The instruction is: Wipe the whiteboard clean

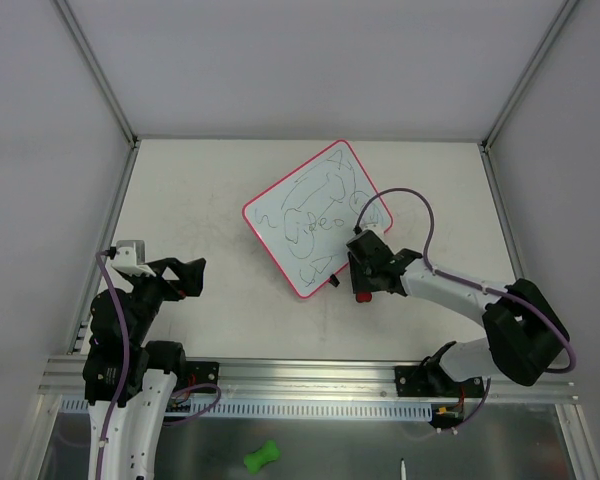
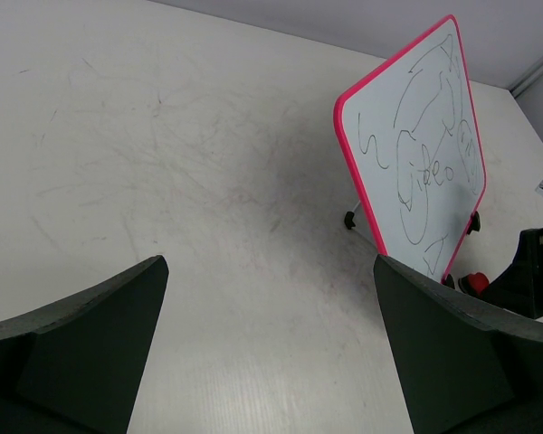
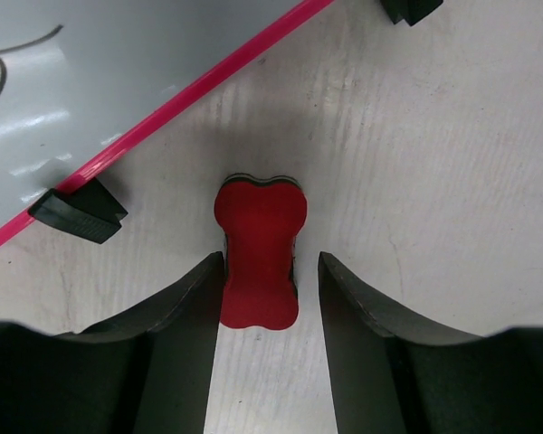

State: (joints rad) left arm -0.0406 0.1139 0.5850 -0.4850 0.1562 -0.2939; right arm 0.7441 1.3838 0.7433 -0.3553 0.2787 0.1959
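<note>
The whiteboard [image 1: 315, 215] has a red-pink frame and lies tilted at mid-table, covered in dark scribbles. It also shows in the left wrist view [image 2: 425, 163] and the right wrist view [image 3: 72, 72]. A small red bone-shaped eraser [image 1: 363, 296] lies on the table just off the board's near right edge [image 3: 258, 253]. My right gripper [image 3: 271, 267] is half open and low over it, jaws either side of the eraser. The left finger touches it and the right one stands a little off. My left gripper [image 2: 271, 271] is open and empty above bare table, left of the board.
Two black clips [image 3: 77, 212] [image 3: 412, 9] stick out from the board's edge close to the eraser. A green bone-shaped object [image 1: 262, 457] and a pen [image 1: 403, 468] lie below the front rail. Grey walls enclose the table.
</note>
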